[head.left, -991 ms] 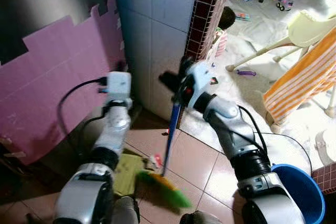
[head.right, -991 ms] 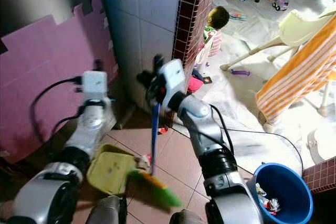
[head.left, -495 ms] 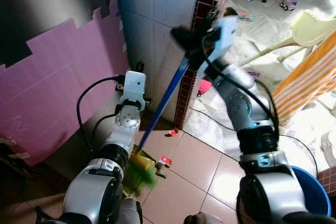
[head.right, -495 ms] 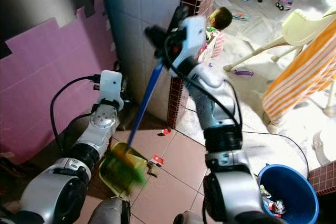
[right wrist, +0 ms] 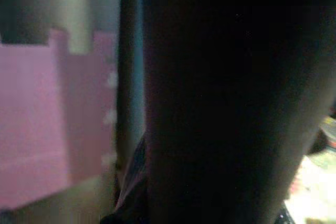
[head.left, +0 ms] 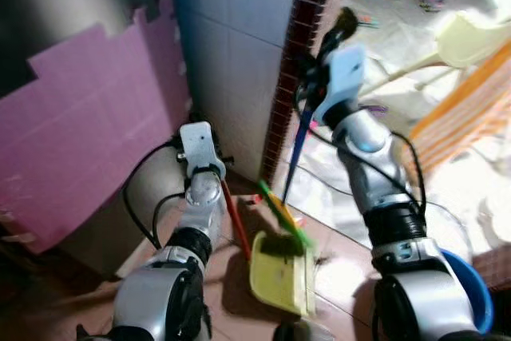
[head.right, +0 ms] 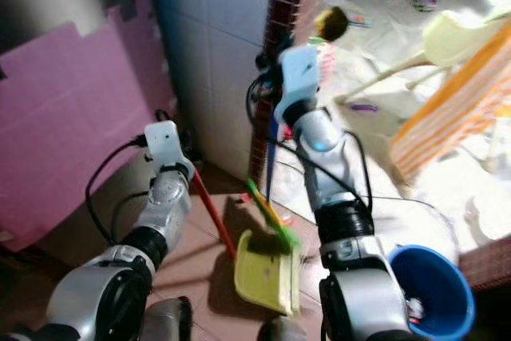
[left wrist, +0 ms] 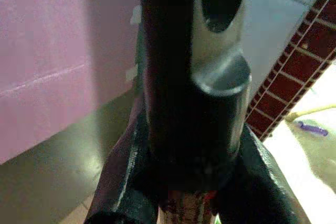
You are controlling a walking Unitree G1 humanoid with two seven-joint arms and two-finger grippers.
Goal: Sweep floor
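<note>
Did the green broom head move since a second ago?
Yes. The broom head was down on the open floor tiles; now it's at the back edge of the yellow dustpan, nearer the red-tiled wall corner.

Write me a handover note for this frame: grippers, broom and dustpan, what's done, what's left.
Right gripper: raised by the tiled pillar, shut on the blue broom handle; green broom head sits at the mouth of the yellow dustpan.
Left gripper: low, shut on the dustpan's red handle.
Blue bucket: on the floor to the robot's right, some litter inside.
Done: broom brought up to the pan. Whether debris is in the pan is too blurred to tell.
Left: probably finish the sweep, then empty the pan into the bucket.
</note>
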